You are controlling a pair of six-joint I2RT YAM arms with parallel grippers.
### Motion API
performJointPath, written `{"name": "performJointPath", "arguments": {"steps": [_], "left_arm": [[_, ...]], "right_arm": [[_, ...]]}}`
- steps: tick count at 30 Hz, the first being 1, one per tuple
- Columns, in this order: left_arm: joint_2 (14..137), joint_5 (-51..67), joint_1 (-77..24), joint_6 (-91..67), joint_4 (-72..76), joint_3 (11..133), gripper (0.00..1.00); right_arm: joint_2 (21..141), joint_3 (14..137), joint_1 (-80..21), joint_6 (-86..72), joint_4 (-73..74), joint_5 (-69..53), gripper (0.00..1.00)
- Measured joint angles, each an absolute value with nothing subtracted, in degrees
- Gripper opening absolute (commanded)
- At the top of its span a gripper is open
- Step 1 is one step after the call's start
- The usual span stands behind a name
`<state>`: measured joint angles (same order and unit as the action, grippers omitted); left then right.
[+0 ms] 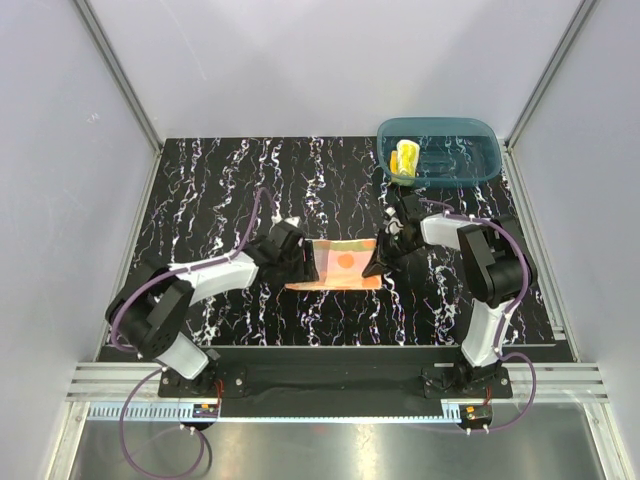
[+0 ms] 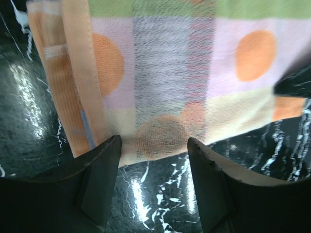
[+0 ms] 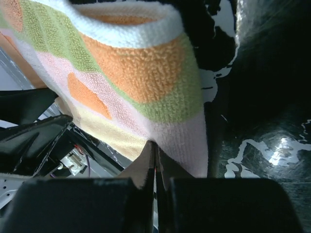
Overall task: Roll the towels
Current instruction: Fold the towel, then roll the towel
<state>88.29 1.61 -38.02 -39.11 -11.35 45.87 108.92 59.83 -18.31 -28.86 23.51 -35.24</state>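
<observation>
Orange polka-dot cloth towel (image 1: pixel 340 262) lies mid black marbled tabletop (image 1: pixel 230 180), its right end pinched in the fully closed right jaws, the left jaws open and empty at its left edge, so one-sided pulling could drag it askew.

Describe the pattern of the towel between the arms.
The towel has pink, green and yellow blocks with orange dots; clearest in the left wrist view.
</observation>
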Motion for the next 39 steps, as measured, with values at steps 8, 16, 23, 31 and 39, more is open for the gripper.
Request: {"name": "performJointPath", "arguments": {"steps": [8,16,23,31,39], "left_arm": [[88.8,5.7,-32.7,-40.1,-2.7,41.3,0.59],[88.1,5.3,-25.0,-36.2,-4.4,41.7,0.59],[88.1,-0.9,-22.9,-32.6,-12.8,45.7,0.6],[84.7,-4.4,-22.8,-31.2,-19.0,49.4,0.6],[84.6,-4.8,-22.8,-31.0,-19.7,48.9,0.6]], "right_arm": [[109.1,58.1,-17.6,-30.1,20.7,-37.6,0.0],[110.7,57.6,-19.7,-33.9,16.6,-42.2,0.05],[110.6,62.3,-23.2,-34.6,18.8,-42.1,0.2],[110.6,72.3,-23.0,-34.7,20.1,-42.7,0.04],[120.0,75.9,-20.3,-34.1,19.6,-42.3,0.0]]}}
